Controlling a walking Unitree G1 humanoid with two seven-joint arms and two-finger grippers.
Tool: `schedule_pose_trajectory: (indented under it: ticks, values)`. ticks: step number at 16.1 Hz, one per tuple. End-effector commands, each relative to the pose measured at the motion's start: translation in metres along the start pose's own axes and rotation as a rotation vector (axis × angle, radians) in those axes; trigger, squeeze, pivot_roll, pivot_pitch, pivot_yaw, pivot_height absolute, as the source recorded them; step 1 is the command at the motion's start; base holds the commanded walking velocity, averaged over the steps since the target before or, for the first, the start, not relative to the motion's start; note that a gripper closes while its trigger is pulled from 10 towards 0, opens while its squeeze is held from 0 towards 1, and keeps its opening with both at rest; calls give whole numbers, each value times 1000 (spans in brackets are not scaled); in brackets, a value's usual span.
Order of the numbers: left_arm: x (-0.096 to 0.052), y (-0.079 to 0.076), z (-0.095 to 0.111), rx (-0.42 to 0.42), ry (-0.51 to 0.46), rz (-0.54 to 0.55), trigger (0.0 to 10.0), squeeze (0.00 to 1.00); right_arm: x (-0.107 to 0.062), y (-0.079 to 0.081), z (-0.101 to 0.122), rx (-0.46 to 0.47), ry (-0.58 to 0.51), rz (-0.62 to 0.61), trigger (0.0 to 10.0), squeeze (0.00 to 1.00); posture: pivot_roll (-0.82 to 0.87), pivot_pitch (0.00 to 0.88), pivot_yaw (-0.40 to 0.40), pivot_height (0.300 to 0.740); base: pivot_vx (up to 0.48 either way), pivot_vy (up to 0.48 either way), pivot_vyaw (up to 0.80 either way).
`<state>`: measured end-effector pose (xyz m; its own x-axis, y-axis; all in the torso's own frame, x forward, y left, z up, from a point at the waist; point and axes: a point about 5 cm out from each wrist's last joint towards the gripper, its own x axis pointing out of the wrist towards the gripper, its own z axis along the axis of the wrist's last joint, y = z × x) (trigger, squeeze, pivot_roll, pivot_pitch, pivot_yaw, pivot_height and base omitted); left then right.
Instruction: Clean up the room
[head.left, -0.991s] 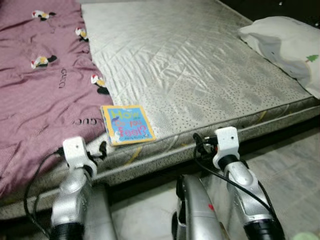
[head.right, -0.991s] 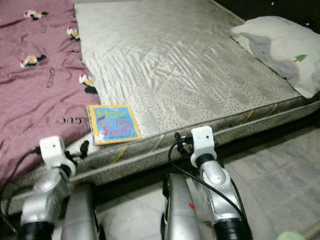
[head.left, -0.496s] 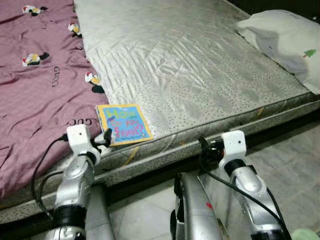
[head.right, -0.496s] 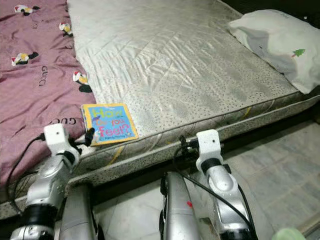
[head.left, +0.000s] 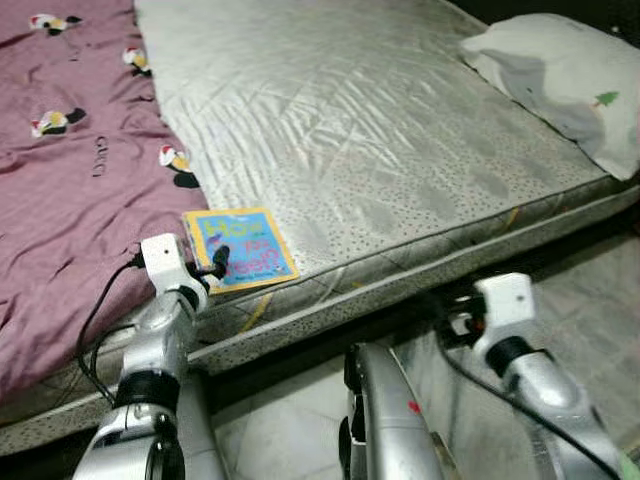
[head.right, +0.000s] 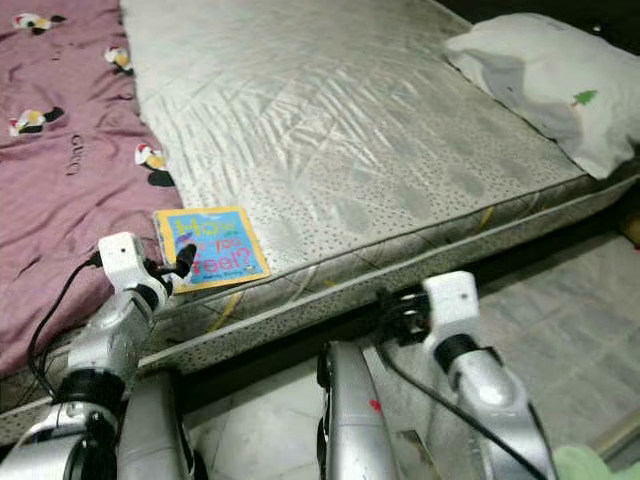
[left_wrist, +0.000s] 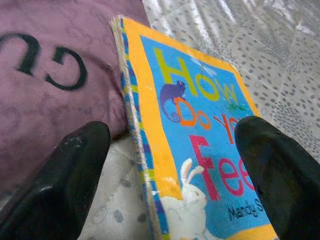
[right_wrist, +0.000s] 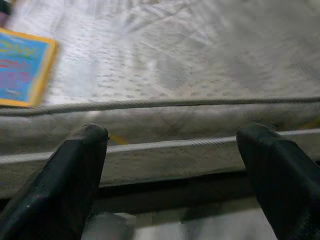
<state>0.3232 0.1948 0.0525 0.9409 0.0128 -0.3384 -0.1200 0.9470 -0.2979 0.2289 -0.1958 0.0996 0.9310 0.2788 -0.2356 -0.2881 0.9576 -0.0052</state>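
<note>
Left claw is hanging just over the near edge of the little book, with its two black fingers spread wide apart. One finger is on the side of the purple blanket and the other is over the blue cover, so the book's spine sits right in the gap between them. It looks like the claw is lining up that way so it can close on the book's edge and lift it, since tidying the room likely means putting the book away.

Just in front of the left claw, the book is lying flat on the grey mattress, touching the blanket's edge and close to the bed's near side. That spot makes it easy to reach from the floor.

Right claw is waiting higher up, facing the side of the mattress, with its fingers spread too and nothing between them. Far off past it, a white pillow is resting on the bed's corner.
</note>
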Motion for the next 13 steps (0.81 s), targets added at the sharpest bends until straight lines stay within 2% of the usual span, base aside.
schedule_pose_trajectory:
  ticks: [1,3,4,6,8,9,10,12,13]
  values:
    - [1,-1,-7,-18,46,-20,10000,0,-3,16,9,79,-2,150,10000,0,-205,83,-51,531,0,0,0]
    - [4,-3,-12,-4,90,-33,10000,0,-4,24,8,62,25,224,10000,0,-209,79,-54,531,0,0,0]
    - [6,-4,-12,-39,90,-34,10000,0,-3,23,7,54,30,207,10000,0,-210,78,-55,531,0,0,0]
    - [7,-6,-14,-52,126,-48,10000,0,1,21,4,8,47,192,10000,0,-206,78,-55,531,0,0,0]
    - [8,-5,-15,-58,128,-49,10000,0,5,24,9,24,39,221,10000,0,-203,77,-53,531,0,0,0]
    - [7,-2,-17,-59,134,-47,10000,0,5,30,12,38,44,278,10000,0,-201,77,-55,531,0,0,0]
    - [7,0,-18,-78,143,-59,10000,0,4,36,14,57,52,340,10000,0,-201,78,-58,531,0,0,0]
    - [9,1,-19,-125,150,-61,10000,0,4,39,12,44,63,374,10000,0,-202,76,-62,531,0,0,0]
    - [9,2,-19,-177,155,-54,10000,0,5,39,11,30,66,370,10000,0,-202,73,-66,531,0,0,0]
